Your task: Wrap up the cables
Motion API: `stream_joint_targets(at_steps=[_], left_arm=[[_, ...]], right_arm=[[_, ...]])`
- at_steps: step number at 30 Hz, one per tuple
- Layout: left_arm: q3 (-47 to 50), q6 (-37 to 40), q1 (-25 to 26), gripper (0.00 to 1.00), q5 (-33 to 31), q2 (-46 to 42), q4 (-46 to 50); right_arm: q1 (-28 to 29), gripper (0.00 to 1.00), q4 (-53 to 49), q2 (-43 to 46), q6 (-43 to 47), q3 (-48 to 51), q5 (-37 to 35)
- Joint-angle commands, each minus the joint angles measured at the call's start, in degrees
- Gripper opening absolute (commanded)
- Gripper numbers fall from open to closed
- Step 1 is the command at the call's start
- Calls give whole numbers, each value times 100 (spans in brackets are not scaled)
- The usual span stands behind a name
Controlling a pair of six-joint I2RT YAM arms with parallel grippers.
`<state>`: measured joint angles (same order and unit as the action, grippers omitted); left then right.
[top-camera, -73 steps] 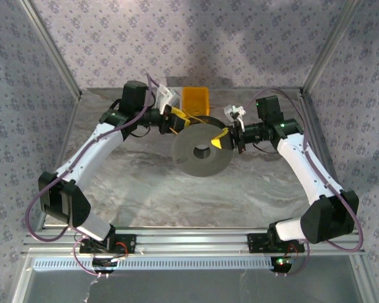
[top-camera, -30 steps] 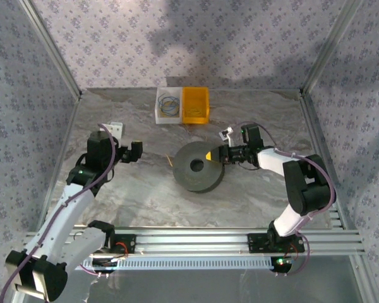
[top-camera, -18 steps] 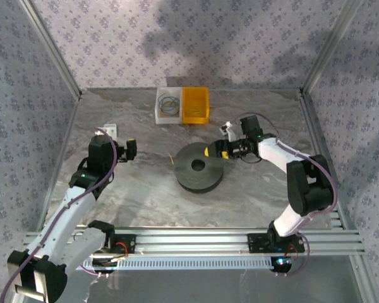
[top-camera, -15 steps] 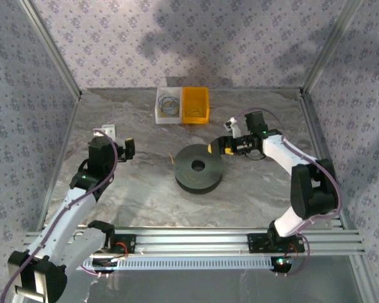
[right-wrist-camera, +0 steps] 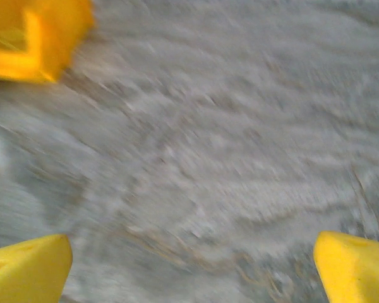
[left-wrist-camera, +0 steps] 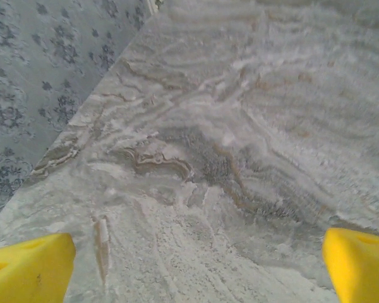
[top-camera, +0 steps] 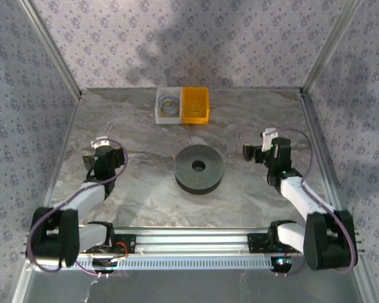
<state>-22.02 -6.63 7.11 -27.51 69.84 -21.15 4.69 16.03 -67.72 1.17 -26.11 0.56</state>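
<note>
- Of the yellow wire (top-camera: 172, 157), you could see one short end poking out at the far-left rim of the black spool (top-camera: 199, 169). Whether more of it sat wound under that rim could not be told from above.
- The spool lay flat, hole up, in the middle of the marbled surface (top-camera: 145, 196), and neither arm touched it.
- Behind it, at the far edge, a white bin (top-camera: 168, 105) with a small dark coil stood side by side with an orange bin (top-camera: 195, 105).
- Your left arm was folded back, with its elbow low at the near-left corner and its forearm running away from you. The left gripper (top-camera: 114, 155) sat well left of the spool.
- In the left wrist view its yellow fingers (left-wrist-camera: 31, 265) were spread wide over bare surface, with nothing between them.
- Your right arm was folded the same way on its side, and the right gripper (top-camera: 248, 151) sat right of the spool, apart from it.
- In the blurred right wrist view its fingers (right-wrist-camera: 354, 262) were also spread wide and empty, with the orange bin at the upper left.
</note>
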Motion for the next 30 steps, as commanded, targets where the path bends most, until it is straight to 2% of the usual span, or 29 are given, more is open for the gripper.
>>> stream_joint_targets(at_steps=[1,5,8,9,10,13,14,16,18,30], left_arm=[[-164,336,-83,100,-18,555,-1109],[-418,405,-303,100,383,972,-1217],[-318,296,-494,100,975,1442,-2013],[-230,395,-520,100,1083,1729,-2588],[-213,337,-540,100,1263,1650,-2333],[94,269,-643,100,1280,1921,-3288],[-31,219,-656,100,1325,1777,-2712],[24,268,-676,100,1387,1868,-3044],[-29,238,-676,100,1393,1779,-2761],[-22,275,-655,100,1374,1796,-2807]], right_arm=[[-42,100,1540,-384,389,150,-778],[-280,100,1988,-913,388,220,-516],[-516,100,2412,-1455,162,229,-361],[-583,100,2579,-1647,79,242,-358],[-628,100,2690,-1868,25,221,-344],[-669,100,2954,-1947,41,332,-199],[-679,100,2925,-1949,33,322,-178],[-689,100,2928,-1946,28,321,-166],[-672,100,2923,-1949,41,325,-195],[-653,100,2933,-1935,59,343,-218]])
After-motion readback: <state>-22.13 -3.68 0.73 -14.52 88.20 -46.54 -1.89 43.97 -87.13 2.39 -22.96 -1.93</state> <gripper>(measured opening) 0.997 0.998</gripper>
